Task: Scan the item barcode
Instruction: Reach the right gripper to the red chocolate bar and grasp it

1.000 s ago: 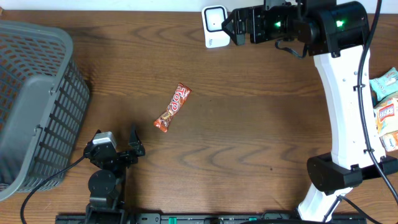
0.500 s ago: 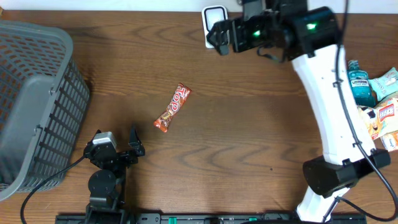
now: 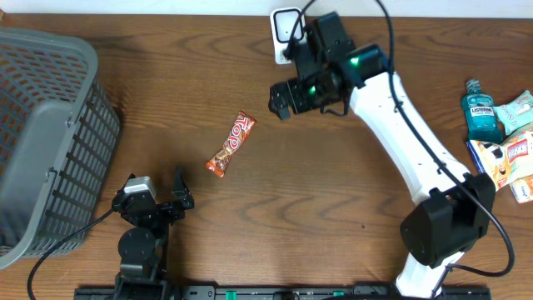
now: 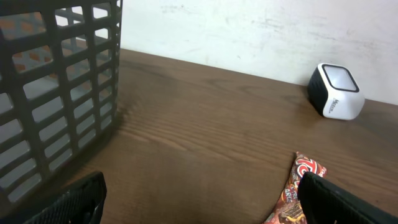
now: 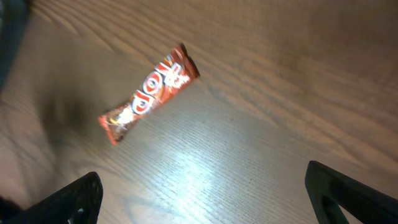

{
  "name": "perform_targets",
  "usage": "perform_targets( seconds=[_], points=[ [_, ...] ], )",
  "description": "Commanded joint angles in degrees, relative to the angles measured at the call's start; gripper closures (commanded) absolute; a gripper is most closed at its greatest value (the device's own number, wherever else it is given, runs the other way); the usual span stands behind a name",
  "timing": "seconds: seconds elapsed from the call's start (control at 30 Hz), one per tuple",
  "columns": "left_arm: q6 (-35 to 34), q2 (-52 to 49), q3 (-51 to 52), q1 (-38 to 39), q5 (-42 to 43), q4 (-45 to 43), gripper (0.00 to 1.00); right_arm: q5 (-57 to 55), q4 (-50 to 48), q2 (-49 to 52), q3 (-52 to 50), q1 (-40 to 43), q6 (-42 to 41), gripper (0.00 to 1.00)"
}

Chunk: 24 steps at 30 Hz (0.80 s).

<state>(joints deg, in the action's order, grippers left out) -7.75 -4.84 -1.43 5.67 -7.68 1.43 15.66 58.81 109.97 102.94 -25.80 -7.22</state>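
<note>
A candy bar [image 3: 231,145] in a red-orange wrapper lies flat on the wooden table, left of centre. It also shows in the left wrist view as the candy bar [image 4: 297,193] and in the right wrist view as the candy bar [image 5: 149,93]. The white barcode scanner [image 3: 286,32] stands at the table's back edge, partly behind my right arm. My right gripper [image 3: 280,100] hangs open above the table, to the right of and beyond the bar, nothing between its fingers [image 5: 74,202]. My left gripper [image 3: 181,190] rests open near the front edge, the bar just ahead of its right finger [image 4: 342,202].
A grey slatted basket [image 3: 42,133] fills the left side and appears close on the left in the left wrist view as the basket [image 4: 56,93]. At the right edge lie a blue bottle [image 3: 481,112] and snack packets [image 3: 510,158].
My right arm has swung from over the scanner toward the left and front, nearer the candy bar, uncovering the blue bottle. The left arm and the bar have not moved.
</note>
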Motion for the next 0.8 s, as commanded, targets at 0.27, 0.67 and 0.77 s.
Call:
perform_targets(
  seconds=[0.27,0.67,0.77],
  points=[
    [-0.5,0.0,1.2,-0.3,-0.9,2.0,0.02,-0.3,-4.0,-1.1,-8.2,-3.6,-2.0,0.01],
    [-0.5,0.0,1.2,-0.2,-0.9,2.0,0.02,-0.4,-4.6,-1.1,-8.2,-5.1,-2.4,0.01],
    [-0.5,0.0,1.2,-0.2,-0.9,2.0,0.02,-0.3,-4.6,-1.1,-8.2,-5.3,-2.4,0.01]
  ],
)
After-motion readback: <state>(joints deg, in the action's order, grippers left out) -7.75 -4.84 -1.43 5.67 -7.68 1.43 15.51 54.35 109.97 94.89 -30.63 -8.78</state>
